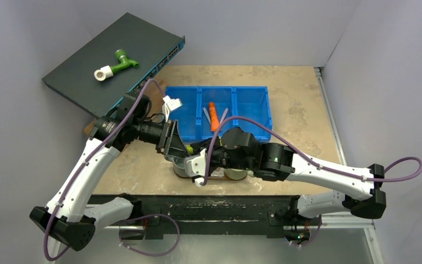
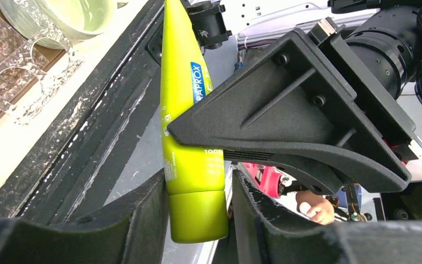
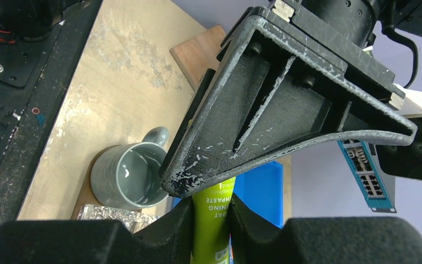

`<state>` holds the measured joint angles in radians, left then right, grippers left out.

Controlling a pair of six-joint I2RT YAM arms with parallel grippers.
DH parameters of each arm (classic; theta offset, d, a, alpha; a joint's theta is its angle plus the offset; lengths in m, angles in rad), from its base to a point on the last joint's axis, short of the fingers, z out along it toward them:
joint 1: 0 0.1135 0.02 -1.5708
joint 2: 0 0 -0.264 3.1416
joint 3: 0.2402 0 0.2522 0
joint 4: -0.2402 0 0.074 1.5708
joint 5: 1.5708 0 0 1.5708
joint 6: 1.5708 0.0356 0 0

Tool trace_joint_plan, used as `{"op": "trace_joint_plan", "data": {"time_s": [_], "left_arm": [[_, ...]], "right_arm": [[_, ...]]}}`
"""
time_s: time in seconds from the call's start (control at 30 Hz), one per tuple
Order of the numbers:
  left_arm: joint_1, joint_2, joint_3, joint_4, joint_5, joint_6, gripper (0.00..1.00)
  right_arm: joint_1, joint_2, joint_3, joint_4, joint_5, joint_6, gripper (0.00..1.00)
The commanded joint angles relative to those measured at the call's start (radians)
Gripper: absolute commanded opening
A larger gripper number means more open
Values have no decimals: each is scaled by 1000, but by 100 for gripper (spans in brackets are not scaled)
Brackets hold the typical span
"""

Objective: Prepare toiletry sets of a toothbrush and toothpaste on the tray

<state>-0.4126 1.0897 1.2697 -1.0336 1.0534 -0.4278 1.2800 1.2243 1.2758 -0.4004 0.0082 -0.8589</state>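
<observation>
Top external view: one blue bin [image 1: 253, 104] has three parts. Its middle part holds one orange tube [image 1: 213, 115] and two pale toothbrushes [image 1: 206, 114]. Both arms bend in and meet in front of the bin. Up in the air, the right gripper [image 3: 211, 220] squeezes the one lime-green tube [image 2: 189, 137]. The left gripper [image 2: 198, 220] sits on each side of its cap, but I cannot tell if it presses.

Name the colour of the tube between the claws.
The tube is lime green with a blue label patch; it shows best in the left wrist view.
</observation>
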Motion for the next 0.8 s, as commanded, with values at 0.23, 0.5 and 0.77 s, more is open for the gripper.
{"op": "trace_joint_plan", "data": {"time_s": [0.23,0.5,0.77], "left_arm": [[1,-26,-22,25,23,24,0],[1,-63,-49,60,-31,18,0],[1,-128,-95,117,-180,-2,0]], "right_arm": [[15,-7,51,29,4,-28,34],[15,-92,-41,90,73,36,57],[12,-185,-119,176,170,209,64]]}}
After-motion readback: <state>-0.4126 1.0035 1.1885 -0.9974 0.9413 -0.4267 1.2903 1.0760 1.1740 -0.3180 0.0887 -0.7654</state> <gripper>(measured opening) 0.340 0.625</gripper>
